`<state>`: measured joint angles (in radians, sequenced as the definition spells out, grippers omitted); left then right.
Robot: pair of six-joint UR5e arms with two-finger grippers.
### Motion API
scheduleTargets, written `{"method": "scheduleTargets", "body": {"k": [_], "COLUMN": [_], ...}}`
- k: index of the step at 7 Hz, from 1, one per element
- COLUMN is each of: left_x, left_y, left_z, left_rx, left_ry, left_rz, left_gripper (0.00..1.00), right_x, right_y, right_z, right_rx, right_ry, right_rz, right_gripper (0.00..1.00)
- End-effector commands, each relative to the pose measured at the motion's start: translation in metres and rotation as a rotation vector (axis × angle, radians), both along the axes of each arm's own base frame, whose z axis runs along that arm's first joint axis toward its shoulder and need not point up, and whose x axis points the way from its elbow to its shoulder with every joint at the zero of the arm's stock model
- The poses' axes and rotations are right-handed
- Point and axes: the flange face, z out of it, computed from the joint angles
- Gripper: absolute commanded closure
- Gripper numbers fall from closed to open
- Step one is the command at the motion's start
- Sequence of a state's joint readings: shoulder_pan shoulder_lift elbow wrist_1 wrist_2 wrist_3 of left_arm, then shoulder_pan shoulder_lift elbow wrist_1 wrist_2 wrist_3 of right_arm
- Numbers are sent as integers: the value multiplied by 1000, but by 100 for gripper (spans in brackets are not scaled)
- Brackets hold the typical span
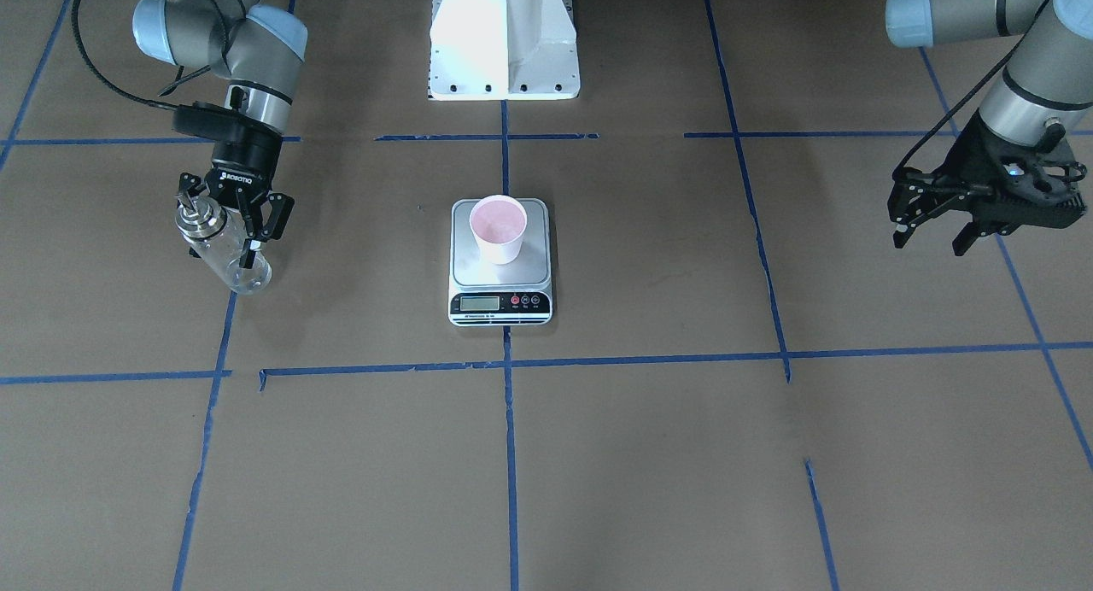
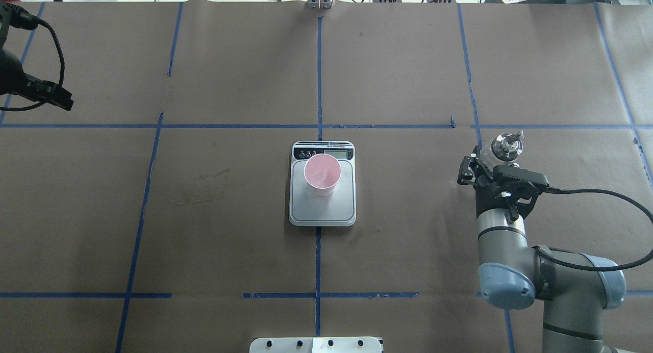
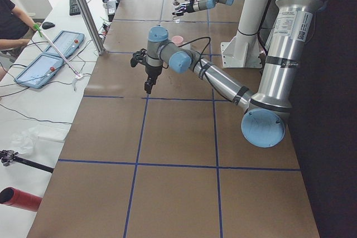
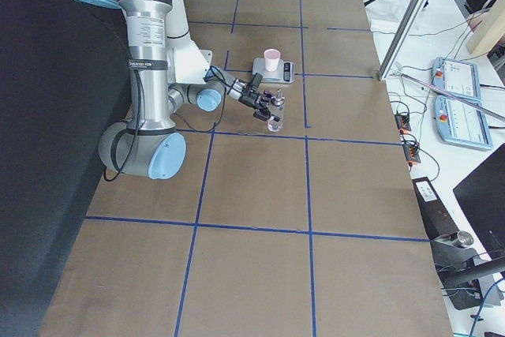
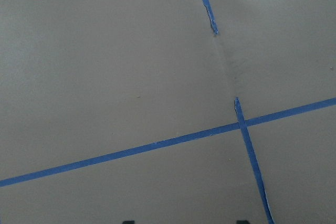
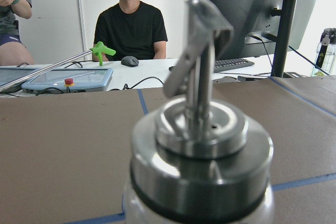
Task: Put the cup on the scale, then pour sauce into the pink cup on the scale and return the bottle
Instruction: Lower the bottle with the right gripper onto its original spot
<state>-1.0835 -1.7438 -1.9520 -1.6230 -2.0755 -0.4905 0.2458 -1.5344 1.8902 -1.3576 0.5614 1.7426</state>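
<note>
The cup (image 1: pixel 498 225), white outside and pink inside, stands upright on the steel platform of the scale (image 1: pixel 500 304) at the table's middle; both also show in the overhead view, cup (image 2: pixel 322 174) and scale (image 2: pixel 322 212). My right gripper (image 1: pixel 225 242) is shut on the clear glass bottle (image 1: pixel 224 251), which is tilted with its metal spout on top, well off to my right of the scale. I cannot tell whether its base touches the table. The spout (image 6: pixel 199 61) fills the right wrist view. My left gripper (image 1: pixel 929 241) is open and empty, held above the table far to my left.
The white robot pedestal (image 1: pixel 504 44) stands behind the scale. Blue tape lines (image 1: pixel 511 360) cross the brown paper table cover. People sit at a desk (image 3: pixel 39 71) with pendants beyond the table's far edge.
</note>
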Motion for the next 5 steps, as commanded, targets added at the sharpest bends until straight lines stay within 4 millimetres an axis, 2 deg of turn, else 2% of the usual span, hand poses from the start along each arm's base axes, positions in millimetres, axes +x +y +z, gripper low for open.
{"method": "scheduleTargets", "body": {"k": [1, 5], "left_x": [1, -1], "left_y": [-2, 0], "left_z": [5, 0], "left_rx": [-14, -7], "left_ry": [-6, -2], "left_rz": [-1, -2], "left_gripper": [14, 14], "right_x": [-3, -8], "right_y": [3, 10], "right_z": [1, 1], "right_rx": [-1, -1], "right_ry": [-7, -4], "right_rz": [-4, -20], "right_gripper": [100, 100]}}
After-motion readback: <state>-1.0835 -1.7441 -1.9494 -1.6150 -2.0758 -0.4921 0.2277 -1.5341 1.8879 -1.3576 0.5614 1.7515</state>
